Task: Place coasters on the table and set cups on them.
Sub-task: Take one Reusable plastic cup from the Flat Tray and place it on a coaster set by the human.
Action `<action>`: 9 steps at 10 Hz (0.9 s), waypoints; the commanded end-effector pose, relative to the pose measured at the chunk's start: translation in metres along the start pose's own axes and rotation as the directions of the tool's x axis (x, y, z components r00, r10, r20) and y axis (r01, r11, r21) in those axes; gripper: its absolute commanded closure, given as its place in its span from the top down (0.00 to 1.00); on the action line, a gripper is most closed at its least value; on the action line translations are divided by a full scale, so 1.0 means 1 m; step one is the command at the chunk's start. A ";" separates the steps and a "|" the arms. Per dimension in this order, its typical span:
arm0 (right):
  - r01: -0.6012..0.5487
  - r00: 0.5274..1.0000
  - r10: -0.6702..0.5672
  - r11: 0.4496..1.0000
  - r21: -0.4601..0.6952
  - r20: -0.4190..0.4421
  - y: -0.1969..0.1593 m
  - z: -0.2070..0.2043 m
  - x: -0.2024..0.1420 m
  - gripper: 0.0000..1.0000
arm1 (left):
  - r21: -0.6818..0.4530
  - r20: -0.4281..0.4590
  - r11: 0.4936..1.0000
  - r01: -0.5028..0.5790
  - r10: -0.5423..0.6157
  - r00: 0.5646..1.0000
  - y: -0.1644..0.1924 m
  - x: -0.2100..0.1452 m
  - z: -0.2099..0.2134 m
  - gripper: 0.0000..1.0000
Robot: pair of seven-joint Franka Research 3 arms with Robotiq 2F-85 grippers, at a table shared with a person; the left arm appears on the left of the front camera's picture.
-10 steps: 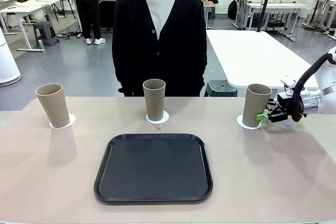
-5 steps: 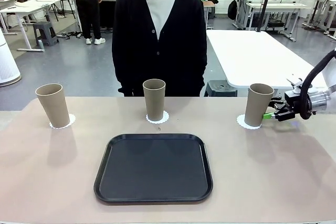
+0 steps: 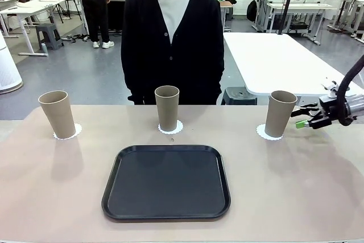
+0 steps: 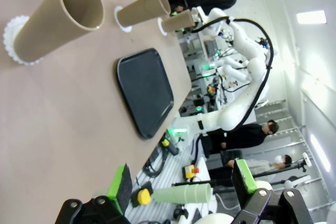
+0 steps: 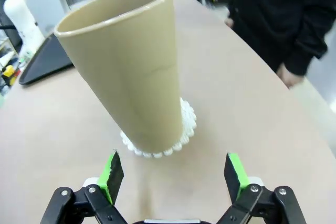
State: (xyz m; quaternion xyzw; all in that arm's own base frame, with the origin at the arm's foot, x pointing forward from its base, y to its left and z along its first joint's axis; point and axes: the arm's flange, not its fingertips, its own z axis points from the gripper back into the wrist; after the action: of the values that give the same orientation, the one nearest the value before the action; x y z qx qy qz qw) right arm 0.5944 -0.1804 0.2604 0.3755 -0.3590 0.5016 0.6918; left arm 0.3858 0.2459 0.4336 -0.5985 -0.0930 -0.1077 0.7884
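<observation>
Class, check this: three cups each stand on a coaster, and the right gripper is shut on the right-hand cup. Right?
Not quite. The right gripper is open and clear of the right-hand cup, as the front view shows. All three cups do stand on coasters.

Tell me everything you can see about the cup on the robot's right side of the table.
The right cup is a tall, tapered, handleless tumbler in matte tan, plain and unmarked, looking empty from above. It stands upright, mouth up, on a white scalloped coaster whose edge rings its narrower base, near the table's far right. Nothing grips it: the right gripper is beside it, open and clear of its wall.
</observation>
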 end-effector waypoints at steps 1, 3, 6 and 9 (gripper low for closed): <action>0.104 0.973 -0.123 0.989 -0.107 -0.197 0.028 0.021 0.024 1.00 | 0.000 0.007 1.000 0.003 -0.003 1.000 -0.002 -0.001 0.001 1.00; 0.136 0.937 -0.194 0.969 -0.207 -0.290 0.083 0.031 0.080 1.00 | 0.000 0.007 1.000 0.003 -0.003 1.000 -0.002 -0.001 0.001 1.00; 0.252 0.671 -0.634 0.682 -0.687 -0.384 0.220 0.018 0.211 1.00 | 0.000 0.007 1.000 0.003 -0.003 1.000 -0.002 -0.001 0.001 1.00; 0.194 0.652 -0.659 0.624 -0.757 -0.376 0.250 0.018 0.238 1.00 | 0.000 0.007 1.000 0.003 -0.003 1.000 -0.002 -0.001 0.001 1.00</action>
State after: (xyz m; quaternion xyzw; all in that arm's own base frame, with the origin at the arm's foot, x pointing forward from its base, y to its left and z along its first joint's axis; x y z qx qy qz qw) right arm 0.4213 -0.0764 0.4786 -0.0073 -0.2207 0.2963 0.9292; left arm 0.3859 0.2457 0.4335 -0.5986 -0.0929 -0.1078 0.7883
